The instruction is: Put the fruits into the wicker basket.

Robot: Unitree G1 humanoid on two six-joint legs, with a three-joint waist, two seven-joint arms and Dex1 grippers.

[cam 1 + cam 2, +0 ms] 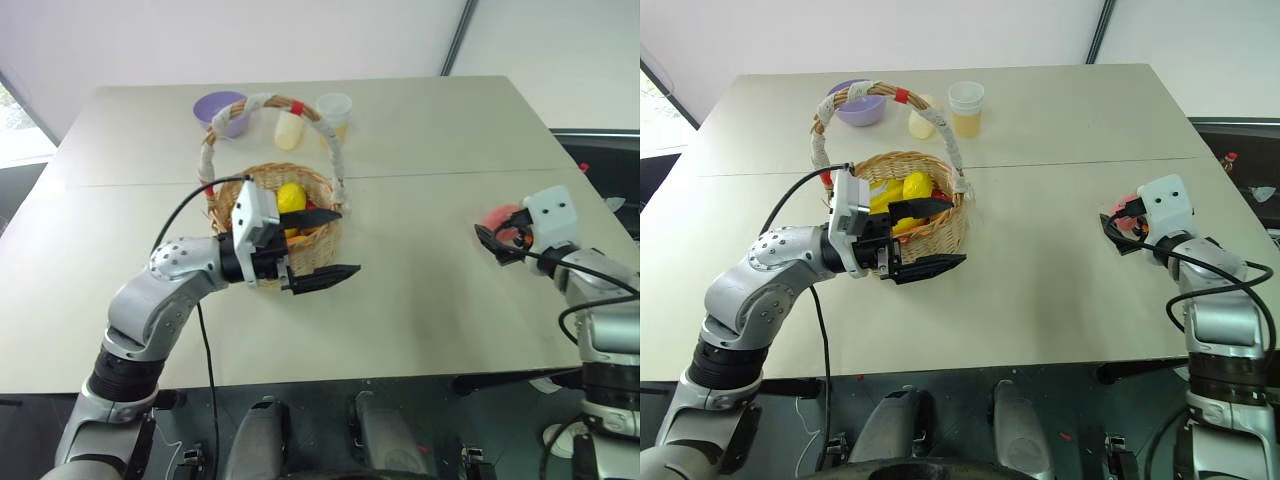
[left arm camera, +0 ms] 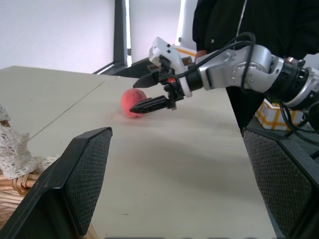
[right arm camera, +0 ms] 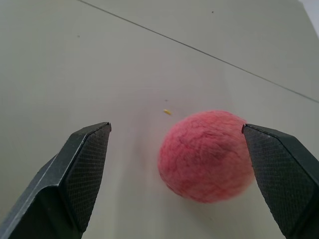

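The wicker basket (image 1: 318,252) stands left of the table's middle, its cloth-wrapped handle (image 1: 322,125) arching over it. Inside lie a yellow lemon-like fruit (image 1: 291,196) and something orange (image 1: 291,233). My left gripper (image 1: 326,247) hangs open and empty at the basket's near right rim, pointing right. A pink peach (image 3: 205,154) rests on the table at the far right. My right gripper (image 3: 175,128) is open just short of the peach (image 1: 498,216), which sits ahead, nearer one finger. The left wrist view also shows the right gripper (image 2: 152,92) beside the peach (image 2: 130,102).
A purple bowl (image 1: 222,108), a pale cream object (image 1: 288,131) and a clear cup of yellow liquid (image 1: 334,112) stand behind the basket. A person in dark clothes (image 2: 224,20) stands beyond the table's right edge. The peach lies close to that edge (image 1: 600,200).
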